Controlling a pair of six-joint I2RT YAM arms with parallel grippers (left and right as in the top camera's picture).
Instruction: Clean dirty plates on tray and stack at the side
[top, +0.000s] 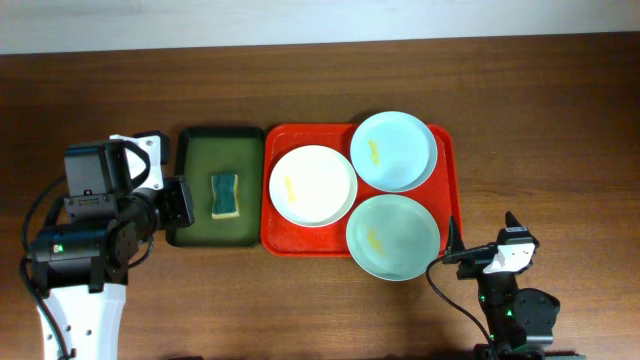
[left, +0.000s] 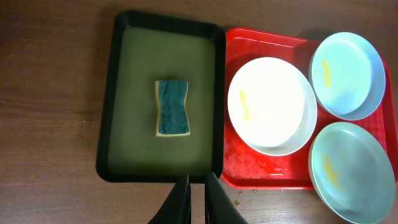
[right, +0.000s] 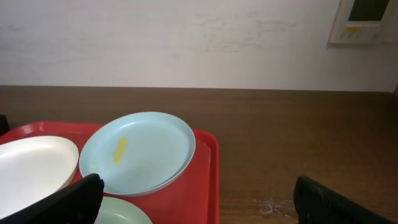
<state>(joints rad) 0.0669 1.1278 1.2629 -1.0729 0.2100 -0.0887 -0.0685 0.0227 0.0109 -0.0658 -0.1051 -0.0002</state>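
The plates (left: 270, 102) lie ahead-right of the nearly closed, empty left jaws; the sponge (left: 172, 107) lies dead ahead, lengthwise. The right jaws are spread.

Left arm (top: 95, 215): at the left, wrist pointing right.
Left gripper (left: 197, 182): fingers nearly together, holding nothing.
Right arm (top: 510, 300): at the lower right.
Right gripper (right: 199, 202): fingers spread wide, empty.

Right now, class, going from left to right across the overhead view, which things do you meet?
left gripper → teal-and-yellow rectangular sponge → round white plastic plate → right gripper
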